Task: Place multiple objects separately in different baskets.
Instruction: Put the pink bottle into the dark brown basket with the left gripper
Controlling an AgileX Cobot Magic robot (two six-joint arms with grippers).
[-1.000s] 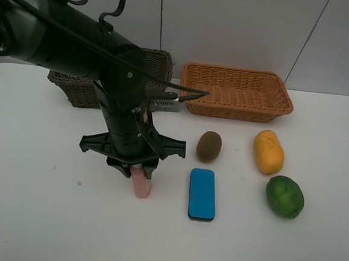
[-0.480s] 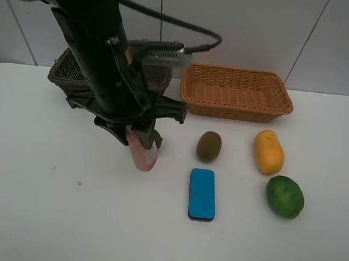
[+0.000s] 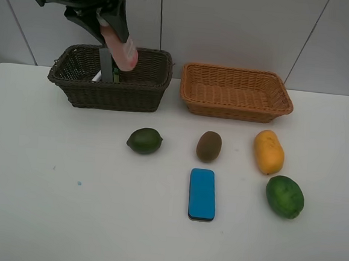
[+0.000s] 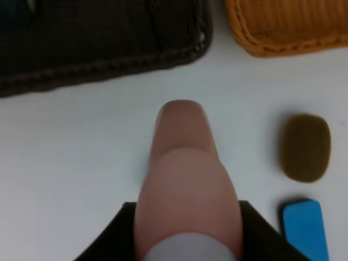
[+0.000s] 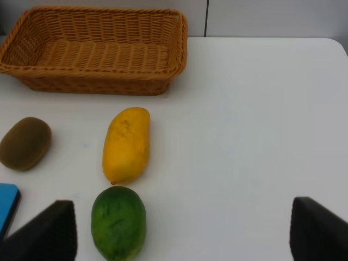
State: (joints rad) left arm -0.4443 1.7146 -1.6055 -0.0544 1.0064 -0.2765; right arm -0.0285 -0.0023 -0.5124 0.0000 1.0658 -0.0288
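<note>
1. The pink bottle [image 3: 119,44] hung tilted in the air, pinched by its sides between the left fingers [image 4: 111,239]. In the high view it lay against the dark brown basket [image 3: 111,95], which sat at 11 o'clock on the counter [image 3: 47,205].
2. The step in hand looked like the carry to that basket. To do it well, the bottle should be brought squarely over the opening and lowered below the rim. It should be let go toward the basket's freer 3 o'clock half, clear of the dark green pump bottle [image 3: 106,65] standing inside just beneath it.
3. Further out, the tan basket [image 3: 236,111] at 1 o'clock showed nothing inside. A small green fruit [image 3: 144,140], kiwi [image 3: 209,146], mango [image 3: 268,152], blue eraser [image 3: 202,194] and large green fruit [image 3: 285,196] lay apart on the counter. The right fingers [image 5: 51,231] were spread wide on nothing, high in the air and well away from the mango.
4. The left arm was cut off at the high view's top edge. The left wrist view was blurred, and there the bottle's tip seemed short of the basket rim, so I could not tell whether it was truly over the opening. A white item beside the pump bottle was too small to name.
</note>
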